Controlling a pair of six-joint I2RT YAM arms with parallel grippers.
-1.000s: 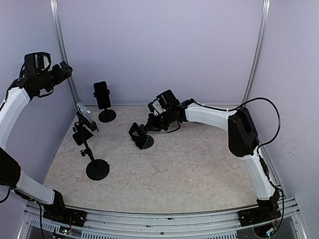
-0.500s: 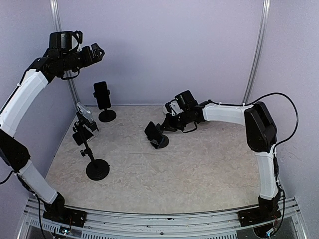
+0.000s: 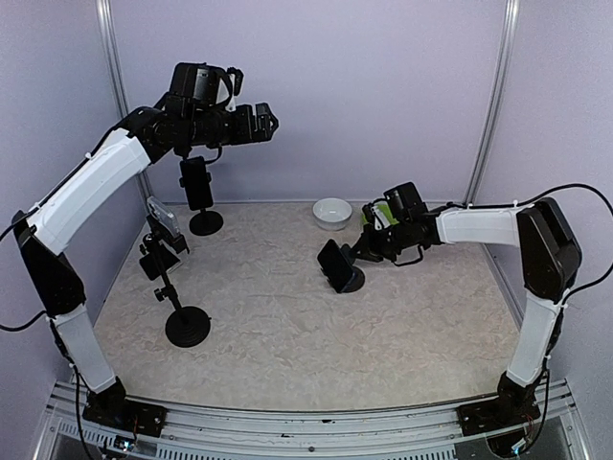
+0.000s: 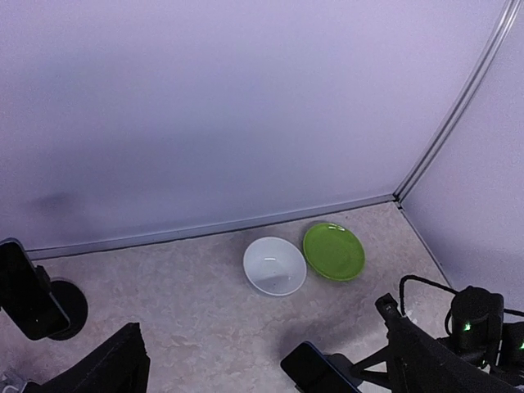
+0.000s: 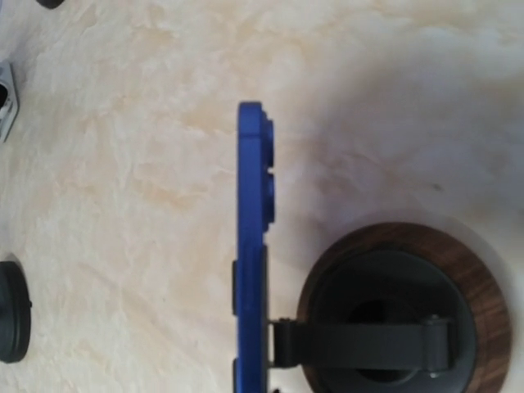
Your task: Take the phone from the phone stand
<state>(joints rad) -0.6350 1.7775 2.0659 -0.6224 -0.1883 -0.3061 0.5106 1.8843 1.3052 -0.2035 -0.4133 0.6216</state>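
Right gripper point(image 3: 366, 251) is at the stand point(image 3: 351, 281), right of the tabletop's point(image 3: 287, 335) centre; whether it grips cannot be told. Left gripper point(image 3: 266, 123) hangs high near the back-left corner, fingers spread wide. Blue-cased phone point(image 3: 334, 264) leans on the stand, dark screen towards the near-left corner, long axis sloping upward. Marbled beige tabletop, lilac walls point(image 3: 383, 86).

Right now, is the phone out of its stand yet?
Not yet, nothing looks finished. The blue phone still sits in its stand. The right hand is down right beside the stand, but I can't tell if it is gripping anything. The left hand is up high, open and empty. What is left is lifting the phone out of the stand.
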